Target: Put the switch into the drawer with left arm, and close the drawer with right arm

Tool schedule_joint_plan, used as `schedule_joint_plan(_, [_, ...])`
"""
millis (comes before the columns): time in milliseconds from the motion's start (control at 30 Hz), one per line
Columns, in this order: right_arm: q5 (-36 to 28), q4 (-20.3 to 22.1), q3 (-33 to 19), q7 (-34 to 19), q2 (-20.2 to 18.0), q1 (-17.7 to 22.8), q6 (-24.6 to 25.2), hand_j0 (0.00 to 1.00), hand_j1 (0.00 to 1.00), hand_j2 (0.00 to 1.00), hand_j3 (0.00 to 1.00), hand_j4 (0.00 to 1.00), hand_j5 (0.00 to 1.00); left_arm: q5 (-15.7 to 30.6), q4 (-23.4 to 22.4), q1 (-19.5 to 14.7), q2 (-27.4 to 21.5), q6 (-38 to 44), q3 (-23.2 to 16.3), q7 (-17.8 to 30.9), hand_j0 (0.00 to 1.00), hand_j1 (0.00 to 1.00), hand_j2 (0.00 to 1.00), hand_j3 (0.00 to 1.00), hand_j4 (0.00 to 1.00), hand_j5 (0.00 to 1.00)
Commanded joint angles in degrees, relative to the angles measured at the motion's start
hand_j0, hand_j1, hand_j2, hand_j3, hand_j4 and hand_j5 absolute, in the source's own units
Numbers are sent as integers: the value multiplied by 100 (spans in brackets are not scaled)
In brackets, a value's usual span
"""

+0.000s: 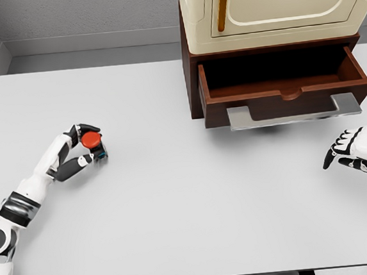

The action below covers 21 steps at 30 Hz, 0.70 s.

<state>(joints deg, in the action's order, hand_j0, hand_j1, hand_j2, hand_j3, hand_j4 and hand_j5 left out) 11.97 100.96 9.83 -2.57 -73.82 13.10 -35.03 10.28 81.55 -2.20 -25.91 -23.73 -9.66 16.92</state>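
Note:
The switch (93,142), a small dark block with a round red button on top, sits on the white table (188,195) at the left. My left hand (84,146) wraps around it, thumb and fingers closed against its sides. The brown wooden drawer (281,80) stands pulled open at the upper right, its inside bare, with a silver handle (294,113) along its front. My right hand (348,149) rests at the right edge, below and to the right of the drawer, fingers loosely curled and holding nothing.
A cream cabinet (275,7) with an orange handle (222,5) sits on top of the drawer unit. A grey wall runs behind the table.

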Motion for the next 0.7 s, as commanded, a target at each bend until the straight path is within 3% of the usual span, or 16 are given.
schedule_joint_plan(0, [-37,2,1,2,-19,0,3,49,49,49,49,49,49,26,185,-18,-10,26,-1,-5,40,40,40,40,40,40])
schedule_joint_plan(233, [-37,2,-7,2,-19,0,3,49,49,49,49,49,49,-229,634,-35,-1,70,17,4,39,39,39,39,39,39])
schedule_joint_plan(400, [-37,-7,-7,2,-27,0,3,49,49,49,49,49,49,-211,739,-264,43,97,-53,4,39,39,39,39,39,39])
schedule_joint_plan(500, [-37,-7,-7,2,-27,0,3,49,49,49,49,49,49,-220,1117,-290,51,571,-62,4,39,39,39,39,39,39])
schedule_joint_plan(667, [-37,-7,-7,2,-27,0,3,49,49,49,49,49,49,-246,1302,-527,60,826,-220,13,39,39,39,39,39,39])
